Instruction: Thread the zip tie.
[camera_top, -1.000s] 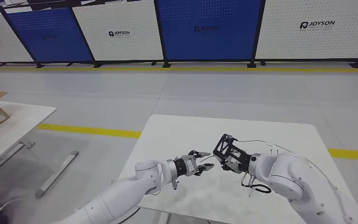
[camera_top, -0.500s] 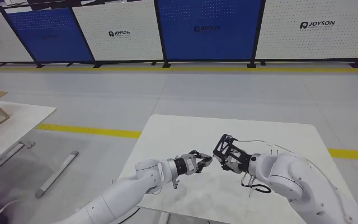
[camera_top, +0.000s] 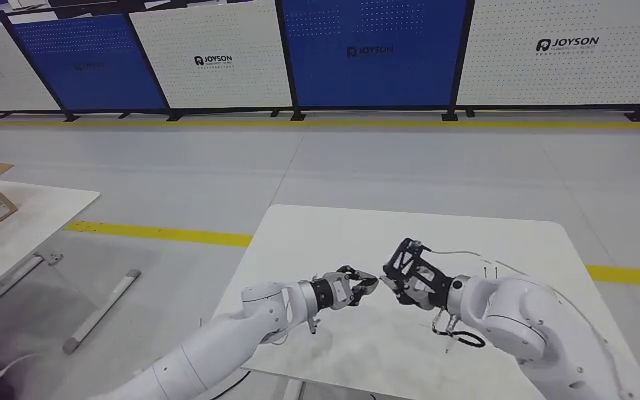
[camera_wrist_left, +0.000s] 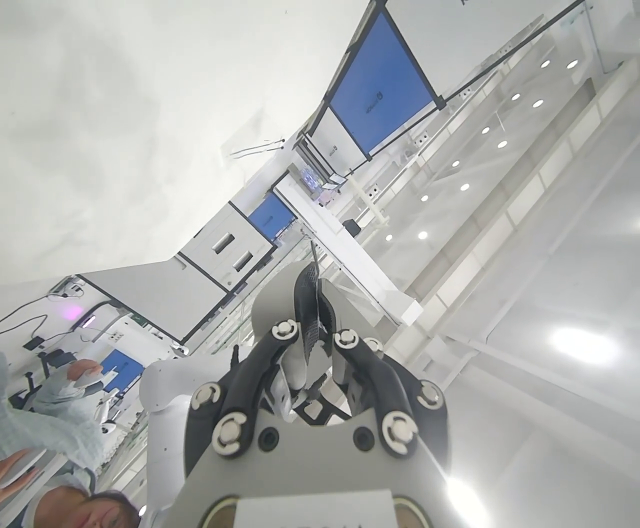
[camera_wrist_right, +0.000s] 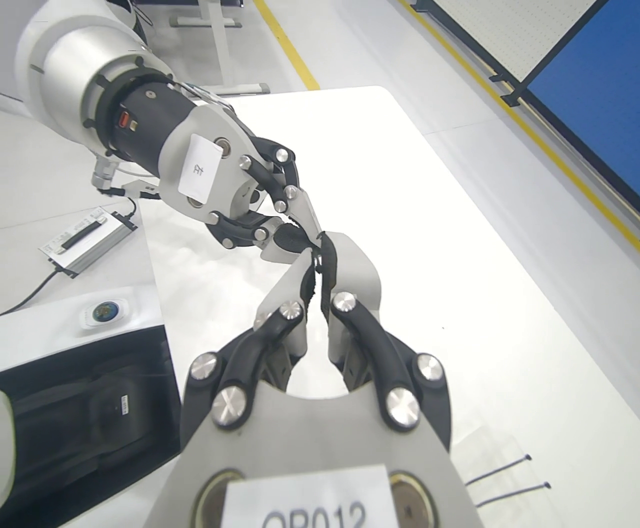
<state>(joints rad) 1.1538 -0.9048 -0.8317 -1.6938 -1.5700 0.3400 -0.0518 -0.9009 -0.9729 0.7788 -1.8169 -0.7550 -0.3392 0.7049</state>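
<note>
White table (camera_top: 300, 240), panelled hall behind. At frame centre the zip tie (camera_wrist_left: 314, 256) was up in mid-air btwn both grippers. Left gripper (camera_wrist_right: 309, 236) fingers pinched it; right gripper (camera_wrist_right: 316, 265) fingers were just starting to open, letting go of it. Prob light, thin, springy, slick, so grip close to tip/head or it flexes. Spare ties (camera_wrist_right: 505, 467) lay lower right.

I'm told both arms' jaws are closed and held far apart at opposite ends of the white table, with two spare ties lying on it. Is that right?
Not quite: the jaws are not far apart. In the right wrist view the left arm's jaws are closed, the right arm's are just starting to open, and they meet tip to tip above the white table, with two spare ties lying on it.
</note>
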